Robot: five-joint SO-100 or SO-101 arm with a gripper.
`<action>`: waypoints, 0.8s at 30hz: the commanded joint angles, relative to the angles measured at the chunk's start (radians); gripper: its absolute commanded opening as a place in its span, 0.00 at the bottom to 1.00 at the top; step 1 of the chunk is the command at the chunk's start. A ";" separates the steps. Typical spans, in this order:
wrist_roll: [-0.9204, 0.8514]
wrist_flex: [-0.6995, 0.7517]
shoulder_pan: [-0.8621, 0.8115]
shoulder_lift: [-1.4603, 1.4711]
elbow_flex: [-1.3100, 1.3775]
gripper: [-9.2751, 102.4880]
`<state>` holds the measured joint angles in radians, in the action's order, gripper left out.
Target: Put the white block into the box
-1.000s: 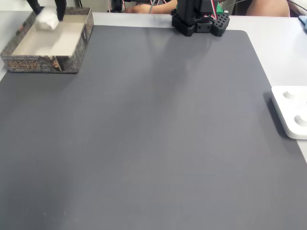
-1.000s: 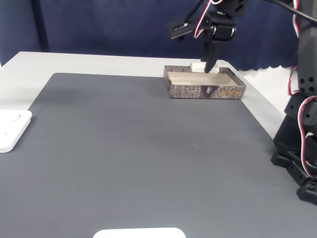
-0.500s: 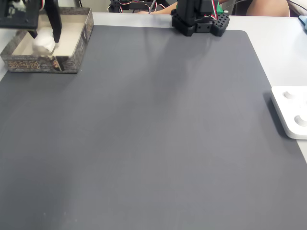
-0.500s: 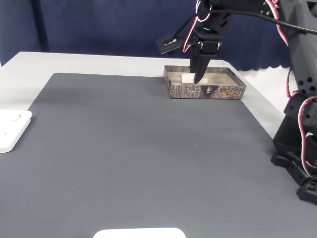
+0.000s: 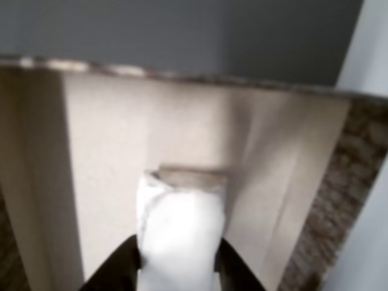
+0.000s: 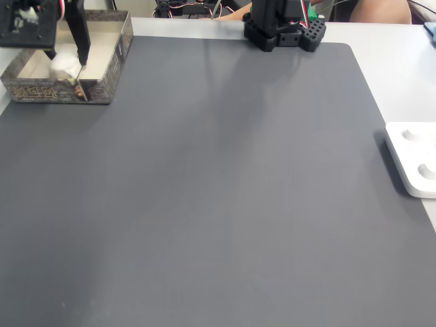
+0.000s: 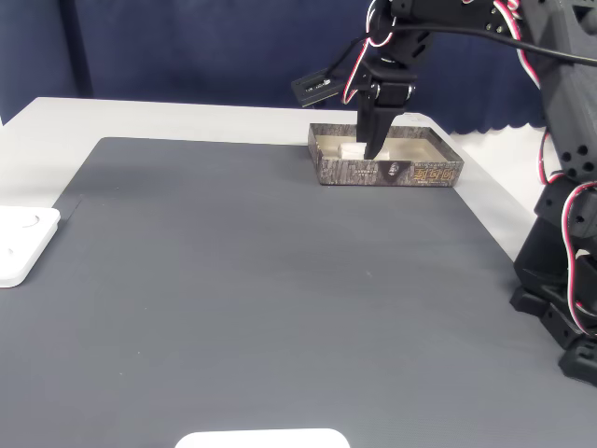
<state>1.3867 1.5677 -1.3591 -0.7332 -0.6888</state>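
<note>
Seemingly light and rigid, the block (image 5: 179, 230) sits clamped across its width by the gripper (image 5: 176, 267) (inside the box (image 5: 103, 139)).

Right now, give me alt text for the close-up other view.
The white block sits pinched between the dark gripper fingers, low inside the box against its pale beige floor. Gray mat lies beyond the far wall.

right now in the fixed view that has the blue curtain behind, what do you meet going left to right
white device at the left edge → box with the white block in the gripper over its left part → black arm base at the right edge
</note>
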 commanded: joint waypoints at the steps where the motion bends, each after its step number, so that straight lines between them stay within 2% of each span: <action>1: 0.037 -0.009 0.000 -0.018 0.061 0.22; 7: 0.083 -0.009 -0.002 -0.021 0.051 0.28; 16: 0.089 -0.011 -0.017 -0.057 0.018 0.31; 24: 0.110 -0.038 0.002 -0.207 -0.014 0.36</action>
<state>1.4757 1.5463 -1.3683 -0.7639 -0.6964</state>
